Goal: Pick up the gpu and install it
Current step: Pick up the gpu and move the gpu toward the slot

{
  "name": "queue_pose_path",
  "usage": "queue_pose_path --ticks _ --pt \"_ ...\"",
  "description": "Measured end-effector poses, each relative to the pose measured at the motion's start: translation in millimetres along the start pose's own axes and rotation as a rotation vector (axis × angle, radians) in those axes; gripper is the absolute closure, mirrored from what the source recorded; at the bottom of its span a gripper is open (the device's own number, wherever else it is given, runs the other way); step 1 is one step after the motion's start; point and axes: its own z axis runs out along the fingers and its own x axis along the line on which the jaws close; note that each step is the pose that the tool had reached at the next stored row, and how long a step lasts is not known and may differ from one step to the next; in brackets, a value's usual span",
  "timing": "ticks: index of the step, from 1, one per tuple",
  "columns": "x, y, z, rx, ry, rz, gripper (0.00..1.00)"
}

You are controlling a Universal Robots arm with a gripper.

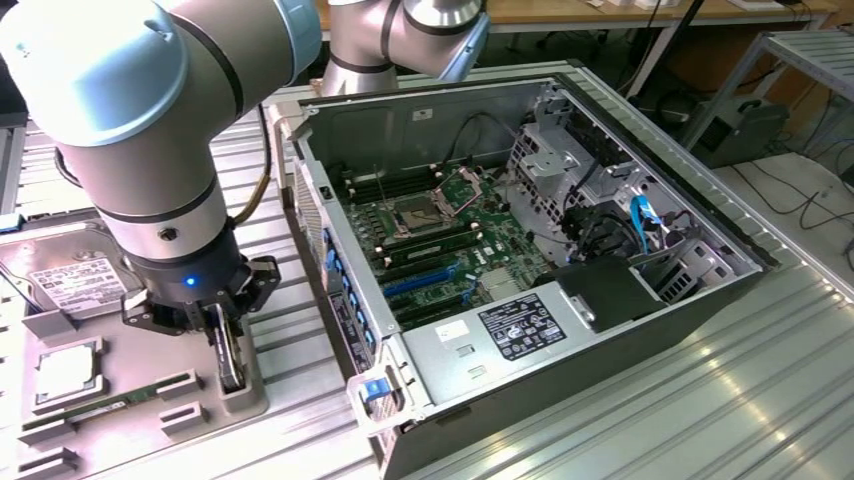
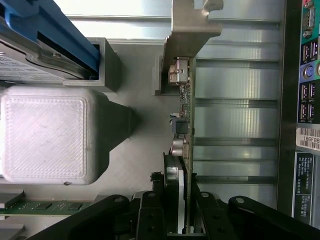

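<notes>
At eight o'clock in the exterior view, we see the claw [image 1: 223, 342] astride the gpu [image 1: 231, 367]. The card stands on edge in a slot of the grey tray [image 1: 127, 395] on the tabletop [image 1: 747, 400], at nine o'clock from the open computer case [image 1: 561, 330]. The claw is clamped on it.

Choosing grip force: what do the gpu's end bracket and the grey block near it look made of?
On the gpu, the bracket looks like bare pale sheet metal, dull sheen, folded tab. The grey block: probably printed plastic, matt, finely lined face.
</notes>
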Motion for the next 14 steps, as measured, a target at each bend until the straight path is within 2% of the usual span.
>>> queue_pose_path --ticks 14 --pt "0.0 0.0 -2.4 0.0001 0.0001 0.000 0.72"
